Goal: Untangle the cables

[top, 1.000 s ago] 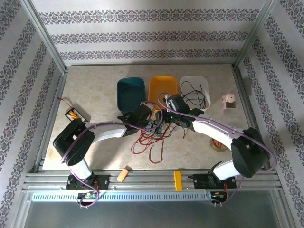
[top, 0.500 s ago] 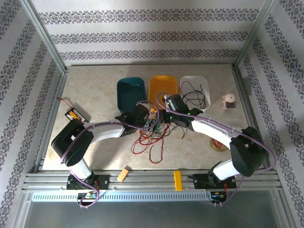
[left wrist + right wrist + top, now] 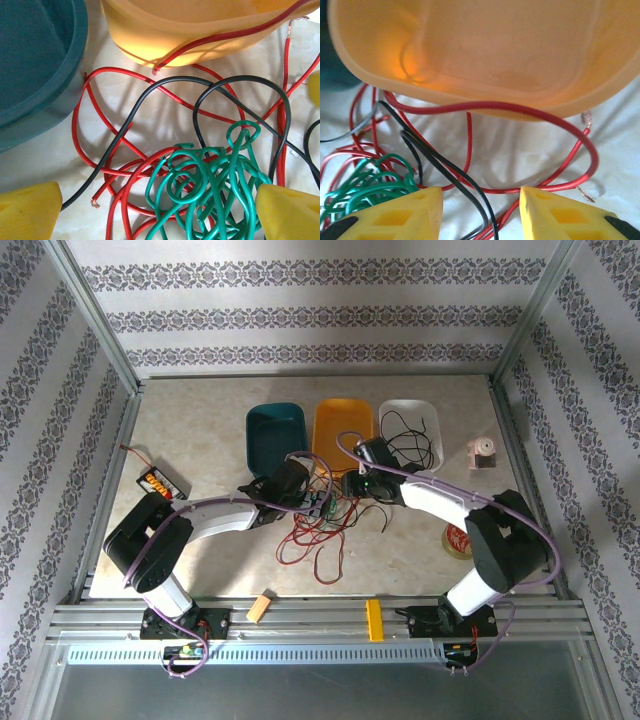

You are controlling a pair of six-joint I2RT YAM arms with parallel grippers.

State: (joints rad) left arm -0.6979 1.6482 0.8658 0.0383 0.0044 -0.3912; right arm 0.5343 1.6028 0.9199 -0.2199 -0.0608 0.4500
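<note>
The cables (image 3: 318, 525) lay in a loose tangle on the table just in front of the orange tub (image 3: 343, 425), with red loops trailing farthest from it. Near the tub's front wall the green cable (image 3: 210, 192) was bunched in a tight knot. The red cables (image 3: 82, 125) and black cables (image 3: 150, 97) looped around and through it, and 1 red strand ran against the tub's wall.

The left gripper (image 3: 320, 502) hung over the tangle before the tub's left corner. Its 2 fingers (image 3: 27, 212) were spread wide on either side of the green knot, holding nothing. The right gripper (image 3: 342, 494) sat before the tub's right half, fingers (image 3: 395, 212) partly apart, with 2 black strands passing loose through the gap.

Seen from above, a teal tub (image 3: 275, 432) stood just left of the orange tub and a white tub (image 3: 425, 410) just right.
</note>
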